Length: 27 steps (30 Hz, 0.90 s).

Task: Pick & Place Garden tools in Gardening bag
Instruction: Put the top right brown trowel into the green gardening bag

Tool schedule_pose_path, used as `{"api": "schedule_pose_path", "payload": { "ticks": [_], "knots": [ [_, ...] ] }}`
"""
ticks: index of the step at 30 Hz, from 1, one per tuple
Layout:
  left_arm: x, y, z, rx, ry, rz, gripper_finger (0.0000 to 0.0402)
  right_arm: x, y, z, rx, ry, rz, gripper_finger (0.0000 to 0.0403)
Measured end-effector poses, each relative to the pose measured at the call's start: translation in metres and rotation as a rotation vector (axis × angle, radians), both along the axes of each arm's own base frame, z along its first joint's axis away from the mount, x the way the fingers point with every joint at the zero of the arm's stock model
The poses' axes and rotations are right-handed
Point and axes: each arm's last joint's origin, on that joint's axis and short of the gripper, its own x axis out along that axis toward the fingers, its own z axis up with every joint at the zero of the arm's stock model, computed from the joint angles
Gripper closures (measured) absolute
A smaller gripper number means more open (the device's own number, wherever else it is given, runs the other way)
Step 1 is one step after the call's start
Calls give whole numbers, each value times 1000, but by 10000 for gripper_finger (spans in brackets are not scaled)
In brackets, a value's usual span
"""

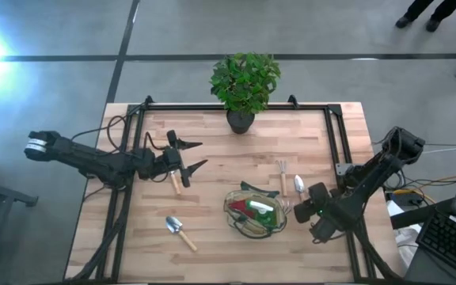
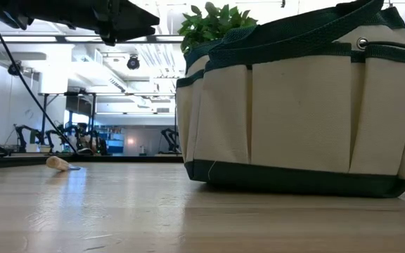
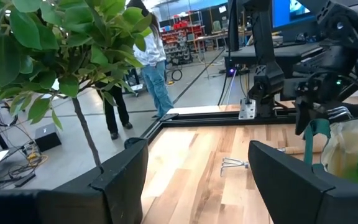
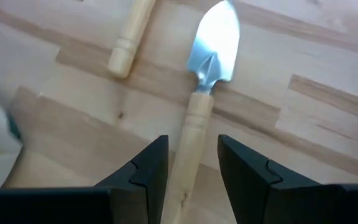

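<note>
The gardening bag (image 1: 253, 212) stands at the table's near middle and holds a green spray bottle (image 1: 261, 214) and a red piece (image 1: 240, 207). It fills the right of the low view (image 2: 294, 105). Right of it a fork (image 1: 282, 172) and a trowel (image 1: 298, 184) lie flat. My right gripper (image 4: 192, 155) slants down over this trowel, open, one finger on each side of its wooden handle (image 4: 191, 143). My left gripper (image 1: 195, 155) hangs level and open above the table's left half, over another tool's handle (image 1: 175, 182). A further trowel (image 1: 179, 231) lies near the front. My right gripper stands astride the trowel's handle (image 4: 188, 168), below the silver blade (image 4: 216, 43), coming slanting from above and pointing along the handle. A strip of table shows between the handle and one finger (image 4: 247, 180). Whether the other finger touches it, I cannot tell. The trowel lies flat on the table.
A leafy plant in a dark pot (image 1: 242, 87) stands at the far edge's middle. A black frame (image 1: 335, 134) runs along the far and side edges. People stand beyond the table (image 3: 154, 62). Bare wood lies between the bag and the plant.
</note>
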Motion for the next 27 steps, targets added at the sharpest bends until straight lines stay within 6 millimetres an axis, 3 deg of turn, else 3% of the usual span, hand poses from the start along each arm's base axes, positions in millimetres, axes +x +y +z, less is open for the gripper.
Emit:
{"api": "schedule_pose_path", "payload": {
  "ticks": [16, 27],
  "knots": [
    [0, 0, 0, 4, 1, 2, 122, 10, -19, -7, 27, 64, -91, 252],
    [0, 0, 0, 4, 1, 2, 122, 17, -26, -11, 39, 56, -89, 265]
  ]
}}
